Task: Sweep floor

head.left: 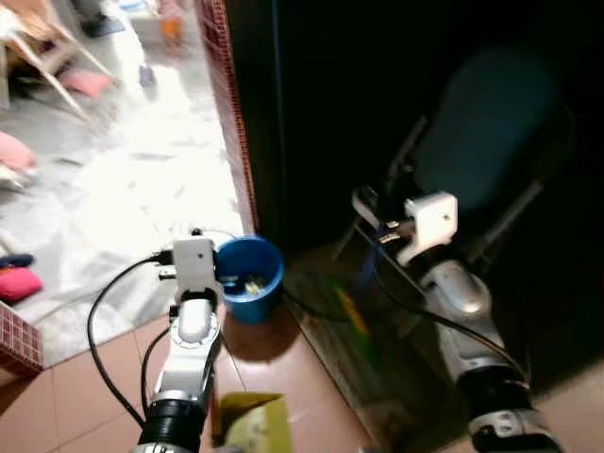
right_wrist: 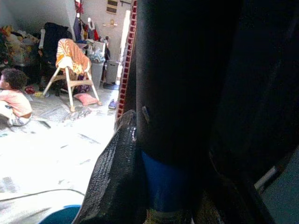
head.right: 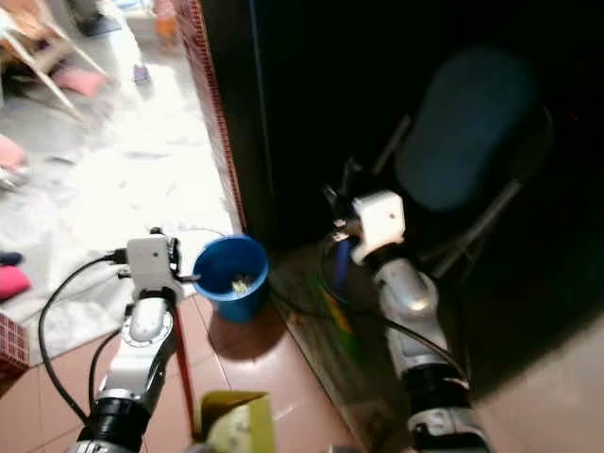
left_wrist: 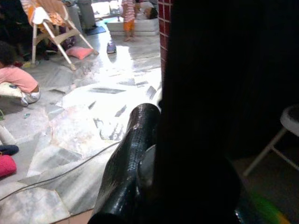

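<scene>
My right gripper [head.left: 374, 213] is raised in the dark area right of the wall and is shut on a broom handle [right_wrist: 164, 186], which is black with a blue section. The broom's blue lower handle [head.left: 366, 271] and green-yellow head [head.left: 353, 316] hang below it near the floor. My left gripper [head.right: 187, 276] is held just left of a blue bucket [head.left: 251, 276] and is shut on a dark handle [left_wrist: 196, 154]. A red stick [head.right: 183, 377] runs down from it to a yellow-green dustpan [head.right: 236, 425] at the bottom edge.
A red-tiled wall edge [head.left: 230, 104] splits the bright marble floor [head.left: 142, 179] from the dark space. A folding chair [head.left: 491, 123] stands in the dark. A child [right_wrist: 11, 98] sits on the floor near a wooden chair [right_wrist: 70, 58]. Black cables [head.left: 104, 311] trail by my left arm.
</scene>
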Available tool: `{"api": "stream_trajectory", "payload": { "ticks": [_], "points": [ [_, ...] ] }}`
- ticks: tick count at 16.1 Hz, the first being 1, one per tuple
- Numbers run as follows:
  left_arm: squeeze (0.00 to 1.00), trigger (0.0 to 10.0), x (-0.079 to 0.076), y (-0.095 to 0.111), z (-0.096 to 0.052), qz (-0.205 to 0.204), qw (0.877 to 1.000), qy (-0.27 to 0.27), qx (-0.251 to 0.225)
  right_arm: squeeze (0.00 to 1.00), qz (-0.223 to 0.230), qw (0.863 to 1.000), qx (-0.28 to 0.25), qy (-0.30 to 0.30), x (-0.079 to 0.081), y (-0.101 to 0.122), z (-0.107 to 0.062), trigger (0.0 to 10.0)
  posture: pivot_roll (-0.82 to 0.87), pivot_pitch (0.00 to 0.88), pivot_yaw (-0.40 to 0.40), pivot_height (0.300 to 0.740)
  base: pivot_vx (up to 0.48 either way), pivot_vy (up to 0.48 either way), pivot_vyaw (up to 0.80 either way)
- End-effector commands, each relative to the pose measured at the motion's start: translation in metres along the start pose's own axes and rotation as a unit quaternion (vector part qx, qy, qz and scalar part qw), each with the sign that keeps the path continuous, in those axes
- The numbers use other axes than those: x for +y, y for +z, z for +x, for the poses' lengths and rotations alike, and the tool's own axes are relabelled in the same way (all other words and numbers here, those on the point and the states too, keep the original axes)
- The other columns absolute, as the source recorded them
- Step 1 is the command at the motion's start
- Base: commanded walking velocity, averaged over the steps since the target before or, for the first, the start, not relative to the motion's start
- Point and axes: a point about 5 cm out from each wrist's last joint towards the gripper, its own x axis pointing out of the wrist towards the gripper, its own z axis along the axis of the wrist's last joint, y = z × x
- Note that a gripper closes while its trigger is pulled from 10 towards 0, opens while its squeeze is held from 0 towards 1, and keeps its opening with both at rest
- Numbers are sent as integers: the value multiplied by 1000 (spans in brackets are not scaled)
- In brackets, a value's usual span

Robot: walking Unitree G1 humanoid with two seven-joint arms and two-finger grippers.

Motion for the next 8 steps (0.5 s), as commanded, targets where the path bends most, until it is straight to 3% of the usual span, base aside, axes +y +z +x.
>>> {"api": "stream_trajectory", "payload": {
  "ticks": [1, 3, 8],
  "points": [
    [0, 10000, 10, 3, 3, -2, 1000, 17, -1, 0, -15, 999, -38, 14, 4, 16, 10, 10000, -57, 0, 9, 740, 315, 360, 0],
    [0, 10000, 9, 3, 2, 0, 1000, 19, -6, 0, -16, 999, -34, 12, 3, 14, 9, 10000, -57, 0, 9, 740, 0, 444, 0],
    [0, 10000, 9, 3, -1, 14, 1000, 19, -8, 0, -11, 999, -28, 12, 1, 11, 9, 10000, -48, 0, 8, 740, 0, 0, 0]
  ]
}}
